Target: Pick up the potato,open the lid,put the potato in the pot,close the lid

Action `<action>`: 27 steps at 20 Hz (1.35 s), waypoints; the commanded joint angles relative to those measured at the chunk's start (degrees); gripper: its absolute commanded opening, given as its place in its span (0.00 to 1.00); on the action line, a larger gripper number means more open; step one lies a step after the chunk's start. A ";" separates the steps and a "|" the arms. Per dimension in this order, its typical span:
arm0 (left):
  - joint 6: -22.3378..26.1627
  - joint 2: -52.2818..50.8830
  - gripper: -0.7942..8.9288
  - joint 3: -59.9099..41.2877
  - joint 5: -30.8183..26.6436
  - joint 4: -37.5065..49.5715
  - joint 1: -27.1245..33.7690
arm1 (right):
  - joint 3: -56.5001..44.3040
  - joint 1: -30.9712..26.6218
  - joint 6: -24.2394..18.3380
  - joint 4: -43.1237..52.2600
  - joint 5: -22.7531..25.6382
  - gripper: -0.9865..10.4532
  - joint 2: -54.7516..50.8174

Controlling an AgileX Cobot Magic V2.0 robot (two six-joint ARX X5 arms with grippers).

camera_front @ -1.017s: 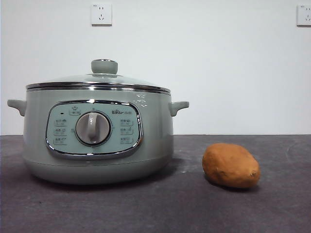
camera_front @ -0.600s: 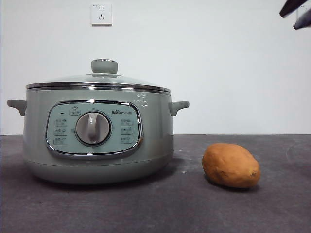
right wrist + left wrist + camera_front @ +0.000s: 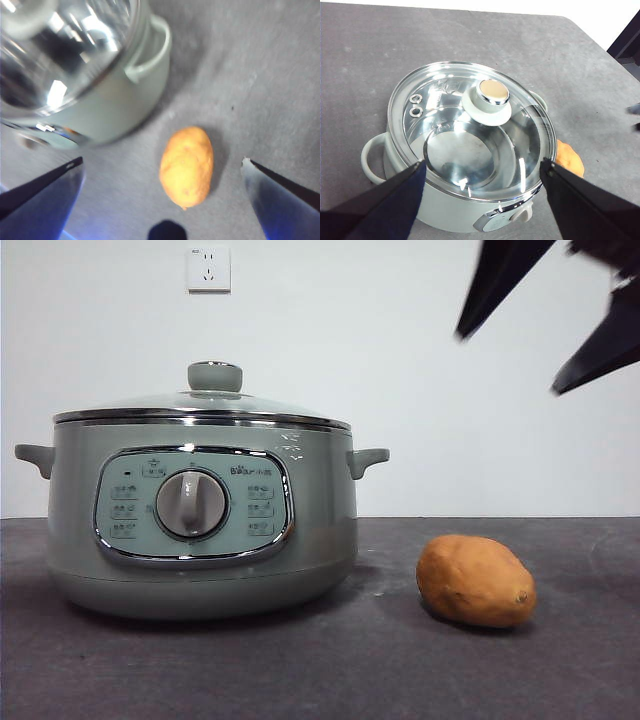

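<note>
Front view is showing the large round sage-green electric pot (image 3: 200, 520) sitting on the dark grey tabletop (image 3: 330, 670), with its domed clear glass lid (image 3: 200, 405) resting closed on the chrome rim. The oval orange-brown potato (image 3: 475, 580) is lying on the tabletop near the pot's right side, apart from it, with its long axis running roughly across the picture. A white wall socket (image 3: 208, 268) is sitting on the wall above the pot. The right gripper (image 3: 545, 315) is hanging high above the potato, its two black jaws spread wide and holding nothing.

In the right wrist view the potato (image 3: 186, 166) is lying between the spread jaws of the right gripper (image 3: 162, 167), with nothing standing between them; the pot's side handle (image 3: 150, 52) is sitting close by.

The left gripper (image 3: 482, 172) is hovering over the lid (image 3: 470, 130), jaws released and wide apart, grasping nothing, with the potato (image 3: 569, 159) peeking out beyond the pot (image 3: 445, 215).
</note>
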 commanded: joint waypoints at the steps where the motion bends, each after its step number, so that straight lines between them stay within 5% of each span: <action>1: 0.66 -0.13 0.48 0.00 0.07 0.59 0.13 | 2.69 3.32 0.57 -1.44 6.54 0.55 6.27; 13: 0.68 0.26 0.47 0.00 0.02 0.11 0.13 | 4.33 4.39 1.53 3.43 8.37 0.54 29.48; 20: 0.68 0.50 0.47 0.00 0.02 -0.37 0.13 | 4.33 4.37 3.13 4.44 8.33 0.07 30.60; 27: 0.70 0.68 0.47 0.00 0.02 -0.85 0.13 | 4.42 4.37 3.37 3.23 8.31 0.08 25.99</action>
